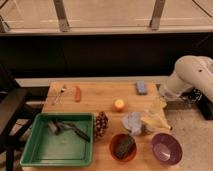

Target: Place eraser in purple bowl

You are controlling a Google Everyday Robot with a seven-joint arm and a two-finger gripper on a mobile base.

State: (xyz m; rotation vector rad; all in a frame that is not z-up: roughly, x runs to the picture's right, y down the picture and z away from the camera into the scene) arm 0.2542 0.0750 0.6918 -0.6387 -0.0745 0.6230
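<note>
Gripper claw [158, 106] of the white arm at the table's right edge, well apart from the target; grip state impossible to tell. Left to right: rectangular green plastic tray [30, 150]; round orange bowl [112, 149] containing the small dark grey-black block eraser [123, 145]; just beside it, glossy round purple bowl [166, 148]. Judged step: approach, no grasp yet. Next: descent into the orange bowl, pinch, lift over the rim, short shift right. Light wooden tabletop [100, 97]; dark wall behind.

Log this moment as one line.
eraser: in orange bowl | purple bowl: empty | gripper: raised, right side, behind purple bowl
</note>
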